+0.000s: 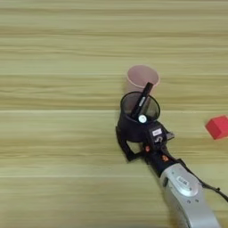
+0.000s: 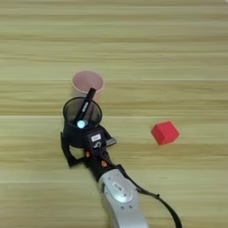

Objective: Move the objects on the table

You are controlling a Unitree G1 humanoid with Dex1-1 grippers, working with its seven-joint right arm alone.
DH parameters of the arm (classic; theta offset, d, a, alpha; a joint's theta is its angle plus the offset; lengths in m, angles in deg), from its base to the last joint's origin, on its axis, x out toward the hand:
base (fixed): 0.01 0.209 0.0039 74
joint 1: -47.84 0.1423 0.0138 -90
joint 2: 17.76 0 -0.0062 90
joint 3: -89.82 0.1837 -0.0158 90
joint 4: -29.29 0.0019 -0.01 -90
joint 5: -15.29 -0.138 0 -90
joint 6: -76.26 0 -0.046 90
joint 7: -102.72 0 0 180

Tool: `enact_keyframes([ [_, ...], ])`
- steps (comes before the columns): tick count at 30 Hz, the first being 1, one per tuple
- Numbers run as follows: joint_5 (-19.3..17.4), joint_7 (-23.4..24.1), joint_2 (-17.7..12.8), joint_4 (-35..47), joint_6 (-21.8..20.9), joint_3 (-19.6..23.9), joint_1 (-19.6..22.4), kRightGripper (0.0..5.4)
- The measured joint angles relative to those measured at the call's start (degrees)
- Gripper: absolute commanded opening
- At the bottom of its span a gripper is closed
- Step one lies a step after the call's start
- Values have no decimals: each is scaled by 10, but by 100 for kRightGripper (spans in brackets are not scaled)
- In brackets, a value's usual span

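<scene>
A black mesh pen cup (image 1: 132, 128) stands upright near the middle of the table (image 1: 53, 133). A black marker (image 1: 143, 99) leans inside it. Just behind it, touching or nearly so, stands a pale pink cup (image 1: 141, 75), upright and open. A small red cube (image 2: 164, 132) lies on the wood to the right, well apart from both cups. My right gripper (image 1: 143, 132) reaches in from the lower right and straddles the pen cup. One black finger (image 1: 124, 144) lies against the cup's left side. The other finger is mostly hidden on the right.
My silver forearm (image 2: 118, 193) crosses the lower part of the table, with a black cable (image 2: 164, 209) trailing to its right. Bare wood lies to the left, behind the cups and between the pen cup and the cube.
</scene>
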Motion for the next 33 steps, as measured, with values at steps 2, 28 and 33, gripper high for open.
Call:
enact_keyframes([
  [2,0,5,2,-5,-1,2,5,538],
  [28,2,0,2,12,-2,-17,-19,473],
  [33,7,-7,1,26,-2,-39,-34,473],
])
